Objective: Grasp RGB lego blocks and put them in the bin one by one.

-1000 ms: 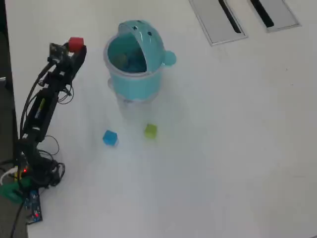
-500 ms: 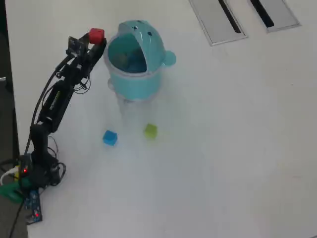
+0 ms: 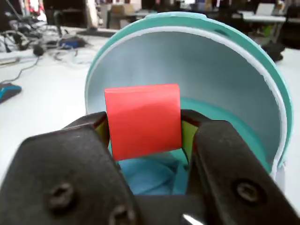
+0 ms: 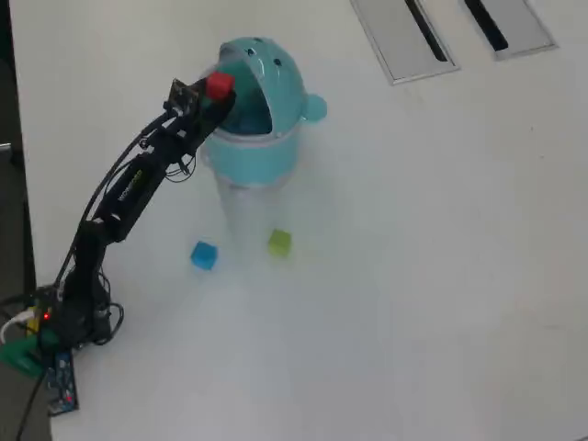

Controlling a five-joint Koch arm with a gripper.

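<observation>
One red lego block (image 3: 143, 119) sits pinched between the two black jaws of the gripper (image 3: 144, 129), pressed on both sides in the wrist view. Overhead view: gripper (image 4: 217, 92) and red block (image 4: 219, 84) are over the left rim of the turquoise bin (image 4: 266, 152), at the mouth of the opening. The bin's domed flip lid (image 4: 276, 66) stands tilted back, open; wrist view shows its pale inner face (image 3: 197, 70) right behind the block, with something blue lying inside the bin below. Two blocks lie on the white table (image 4: 432, 276) in front of the bin: the blue block (image 4: 204, 255) and the yellow-green block (image 4: 279, 243), near each other but apart, neither touching the bin. Arm base sits at the table's lower left edge among cables.
</observation>
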